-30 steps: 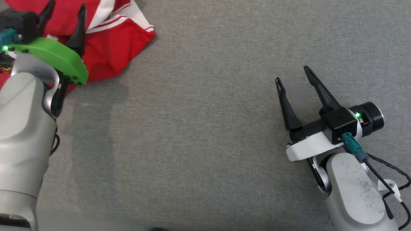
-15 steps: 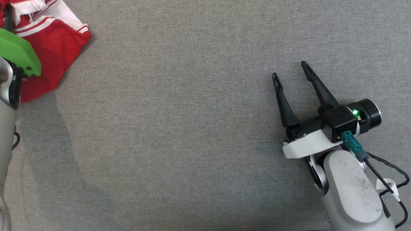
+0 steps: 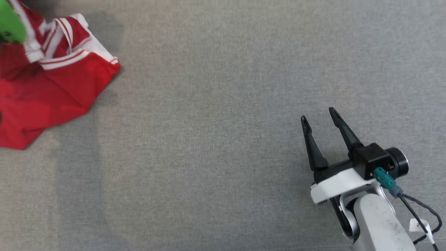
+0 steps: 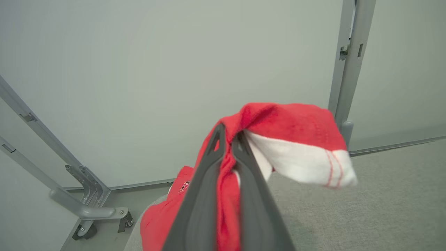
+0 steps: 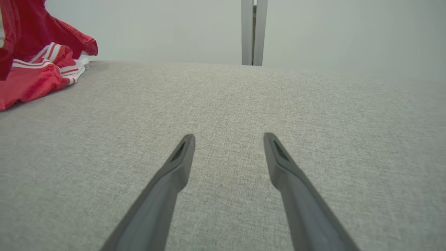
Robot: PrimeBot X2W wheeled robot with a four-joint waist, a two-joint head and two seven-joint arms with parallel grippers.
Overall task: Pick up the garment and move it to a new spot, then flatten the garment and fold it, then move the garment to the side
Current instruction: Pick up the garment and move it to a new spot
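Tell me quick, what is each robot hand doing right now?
Left gripper: shut, holding the red garment.
Right gripper: open, holding nothing.

Cloth garment (image 3: pixel 52 94) lies on matt woven surface (image 3: pixel 223 104).

Grey fabric bench (image 3: pixel 223 146): a broad bare stretch across centre and right, open to passage. Red-and-white garment (image 3: pixel 52 90) heaped at the far left, one part raised off the surface, pinched between the closed fingers (image 4: pixel 202 195) of the left gripper (image 4: pixel 229 134). The right gripper (image 3: pixel 317 115), fingers spread, stands over the lower right. Pale wall (image 5: pixel 156 28) and a grey upright post (image 5: pixel 253 31) bound the bench's far edge.
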